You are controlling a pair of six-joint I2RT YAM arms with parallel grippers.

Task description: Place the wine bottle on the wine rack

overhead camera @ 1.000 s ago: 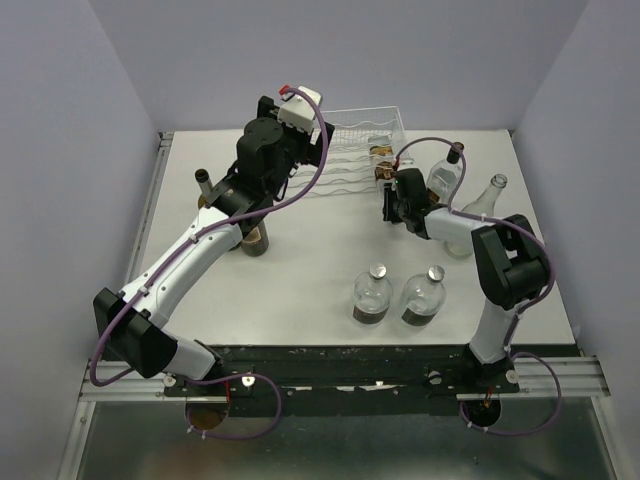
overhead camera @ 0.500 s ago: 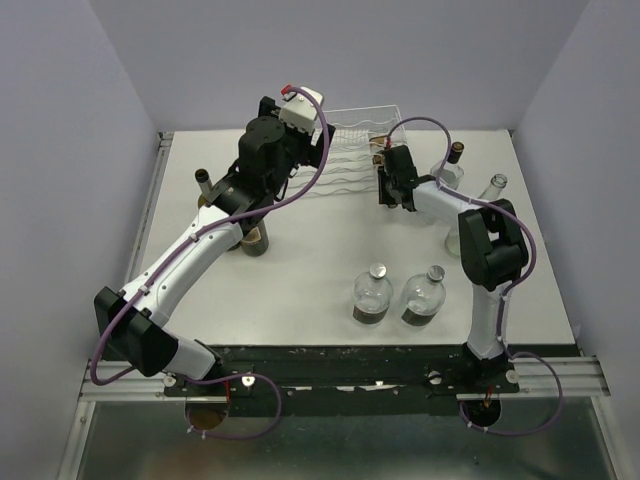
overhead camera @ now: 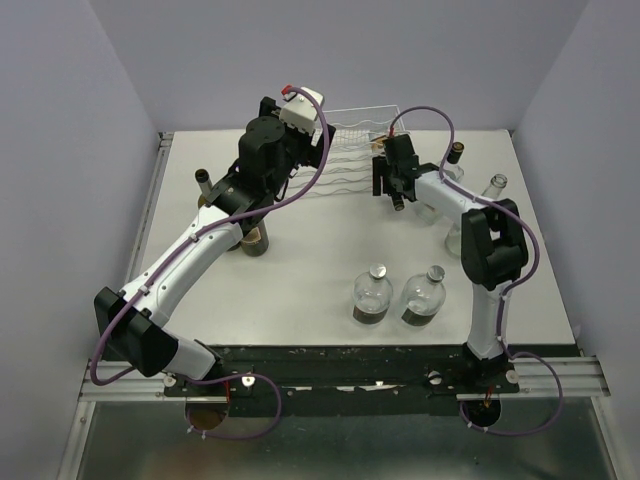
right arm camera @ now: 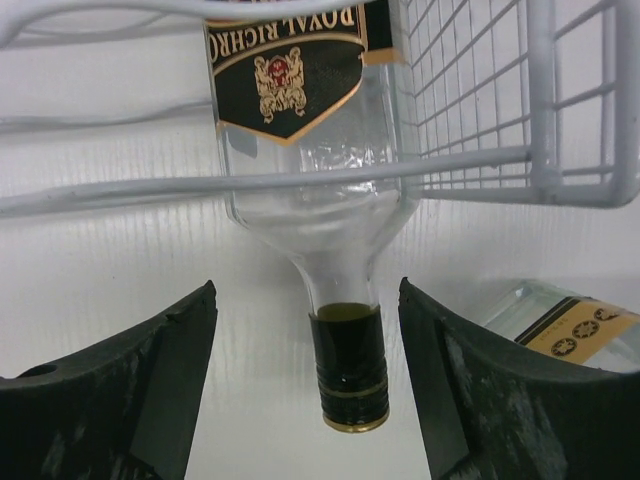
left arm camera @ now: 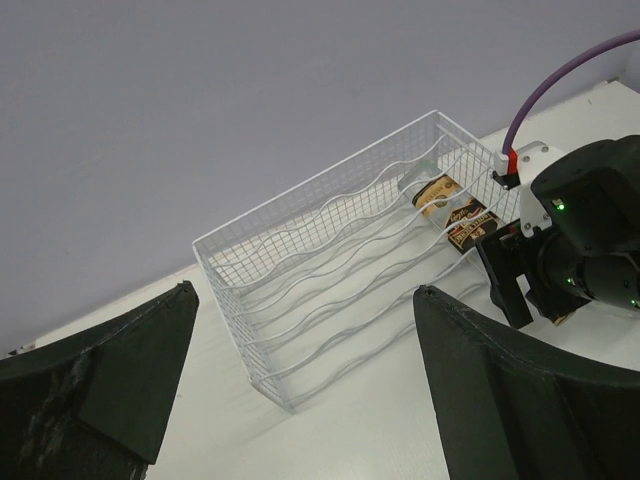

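At rack [left arm camera: 318,262] right end, bottle [right arm camera: 300,170] lies on wavy shelf, neck poking out. Right gripper [right arm camera: 305,350] parted, fingers flanking neck, not touching. Left gripper [left arm camera: 305,390] spread wide, empty, near rack.

My right gripper [right arm camera: 305,300], still closed a second ago, has travelled toward 12 o'clock in the overhead view to the right end of the wine rack [left arm camera: 330,280] and sprung its jaws apart. The wine bottle [right arm camera: 300,190] is now released, its capped neck free between my parted fingers. My right elbow has swung in toward 11 o'clock.
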